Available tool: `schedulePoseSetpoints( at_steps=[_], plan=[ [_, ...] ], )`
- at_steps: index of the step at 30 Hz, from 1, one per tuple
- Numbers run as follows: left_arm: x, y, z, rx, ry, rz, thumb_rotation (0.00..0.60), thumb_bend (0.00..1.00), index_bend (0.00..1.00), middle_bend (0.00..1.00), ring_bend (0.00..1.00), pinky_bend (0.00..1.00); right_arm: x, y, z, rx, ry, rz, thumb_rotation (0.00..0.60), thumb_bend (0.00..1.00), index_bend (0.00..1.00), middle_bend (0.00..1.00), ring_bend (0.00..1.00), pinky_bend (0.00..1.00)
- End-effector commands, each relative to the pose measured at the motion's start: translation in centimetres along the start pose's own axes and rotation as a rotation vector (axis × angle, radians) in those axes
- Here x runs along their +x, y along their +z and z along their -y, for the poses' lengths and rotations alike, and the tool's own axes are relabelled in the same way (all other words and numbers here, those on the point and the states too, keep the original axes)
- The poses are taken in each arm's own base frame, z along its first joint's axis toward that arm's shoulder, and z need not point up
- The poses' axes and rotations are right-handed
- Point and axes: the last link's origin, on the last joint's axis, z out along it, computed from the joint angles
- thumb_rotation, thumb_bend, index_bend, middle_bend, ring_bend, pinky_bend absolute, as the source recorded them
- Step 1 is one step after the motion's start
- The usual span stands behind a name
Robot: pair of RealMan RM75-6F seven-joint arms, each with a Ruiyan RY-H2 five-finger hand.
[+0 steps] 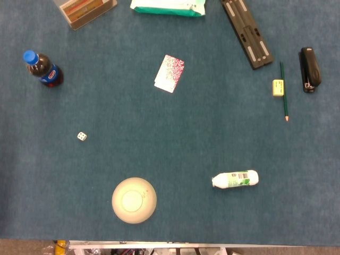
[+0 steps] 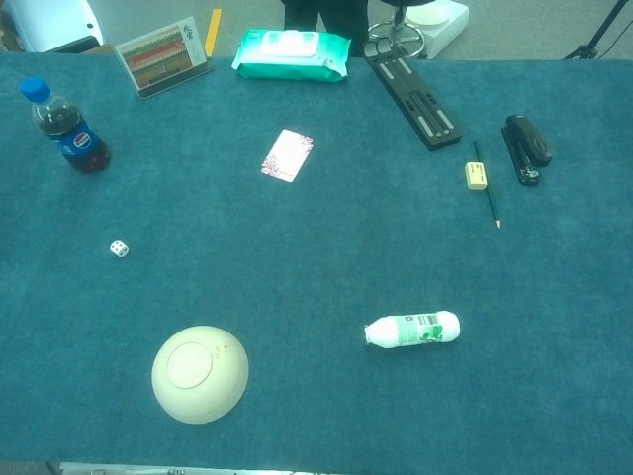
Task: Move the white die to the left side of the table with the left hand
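The white die is a small cube with dark dots on its faces; the dots are too small to count. It lies flat on the blue table cover, on one face, and nothing touches it. I take the cola bottle as the landmark: the die is well apart from this bottle, nearer to the front edge of the table and a little more toward the middle. In the chest view the die shows the same place, below the bottle and slightly to its right. It stands alone on the cloth, with open cover on every side.
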Motion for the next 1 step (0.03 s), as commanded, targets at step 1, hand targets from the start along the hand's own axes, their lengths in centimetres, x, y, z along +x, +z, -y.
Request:
schedulePoseSetpoints(
  at_steps=[1],
  plan=[
    [0.01, 0.05, -0.13, -0.004, 0.004, -0.001, 0.6, 0.26, 0.41, 0.23, 0.12, 0.25, -0.5, 0.35, -0.1, 0.01, 0.013, 0.009, 0.6, 0.11, 0.36, 0.41, 0.3, 0.33]
  ],
)
